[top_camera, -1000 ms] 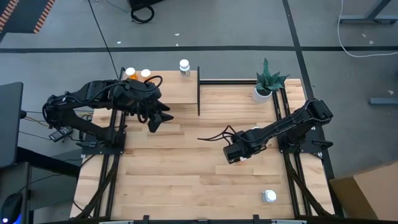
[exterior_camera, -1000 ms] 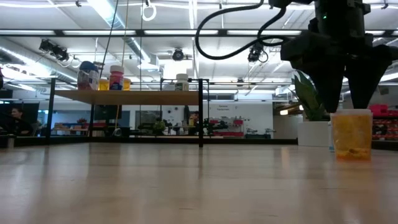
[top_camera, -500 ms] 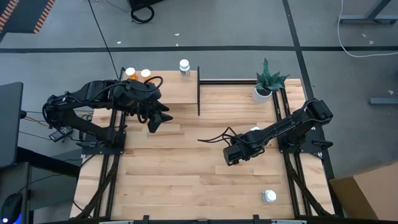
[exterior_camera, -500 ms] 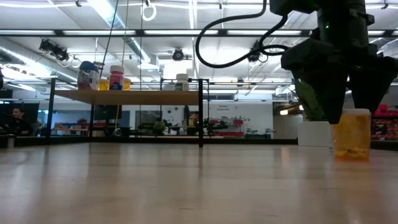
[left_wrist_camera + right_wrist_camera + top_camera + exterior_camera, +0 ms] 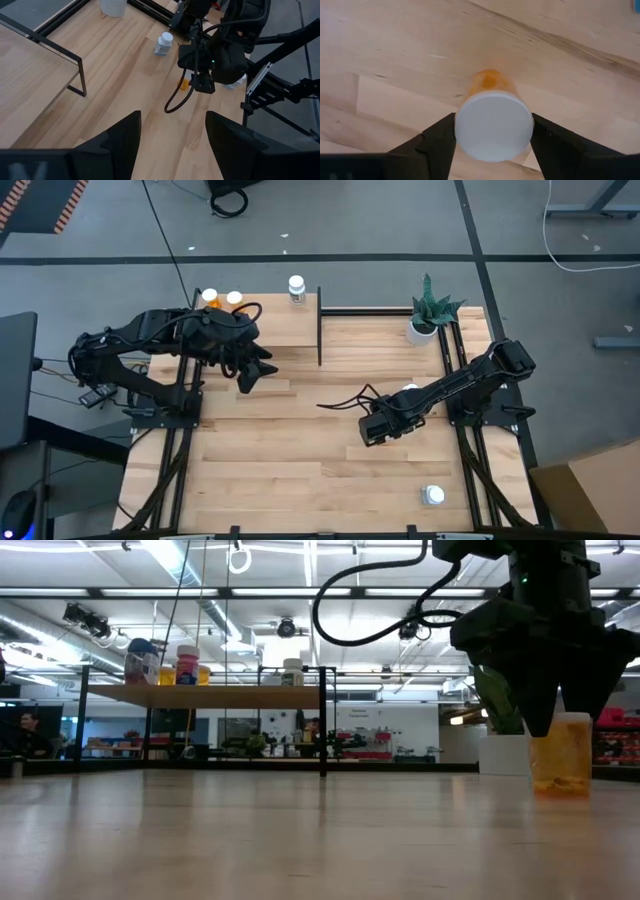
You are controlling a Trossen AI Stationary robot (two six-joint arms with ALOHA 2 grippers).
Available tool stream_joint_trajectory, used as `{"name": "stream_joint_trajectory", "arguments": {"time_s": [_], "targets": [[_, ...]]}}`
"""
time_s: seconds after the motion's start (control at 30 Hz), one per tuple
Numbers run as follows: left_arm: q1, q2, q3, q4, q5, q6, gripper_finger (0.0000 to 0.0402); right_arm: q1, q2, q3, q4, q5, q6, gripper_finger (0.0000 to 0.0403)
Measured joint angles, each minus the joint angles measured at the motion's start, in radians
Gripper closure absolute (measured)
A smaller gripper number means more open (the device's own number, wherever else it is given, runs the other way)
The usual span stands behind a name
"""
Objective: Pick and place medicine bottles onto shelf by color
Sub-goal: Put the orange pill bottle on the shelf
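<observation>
An orange medicine bottle (image 5: 492,122) with a white cap stands upright on the tabletop (image 5: 280,460), right of centre. My right gripper (image 5: 376,428) points straight down over it and is shut on its top. In the low view the bottle (image 5: 563,758) shows below the dark fingers. My left gripper (image 5: 172,145) hangs open and bare above the table beside the shelf (image 5: 270,330). Three bottles (image 5: 234,298) stand along the shelf's far edge. My right gripper pinches the bottle's white cap (image 5: 465,125) between its two fingers, one on each side. The fingers come from above, pointing down. The bottle stands upright with its base on the tabletop.
A white bottle (image 5: 163,43) stands on the table behind my right arm, and another (image 5: 433,496) near the front right corner. A white pot with a spiky plant (image 5: 430,315) sits at the far right. The shelf's black frame post (image 5: 319,330) rises mid-table.
My right gripper has sunk a little around the orange bottle's top, and its fingers have drawn in onto the cap. The bottle has stayed upright in its place.
</observation>
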Motion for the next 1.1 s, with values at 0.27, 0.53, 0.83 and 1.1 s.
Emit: {"name": "stream_joint_trajectory", "arguments": {"time_s": [0.27,0.53,0.83,1.1], "targets": [[0.001,0.0,0.0,-0.004,-0.006,0.021,0.0173,-0.002,0.0,0.002,0.033,-0.015,-0.002,0.0171],[0.001,-0.014,0.0,-0.057,-0.026,0.01,0.0176,-0.048,0.0,0.002,0.231,-0.03,-0.003,0.0173],[0.001,-0.035,0.0,-0.054,-0.027,0.007,0.0194,-0.158,0.0,0.002,0.43,-0.031,-0.122,0.0174],[0.001,-0.038,0.0,-0.054,-0.027,-0.001,0.0205,-0.218,0.001,0.016,0.603,-0.019,-0.191,0.0174]]}}
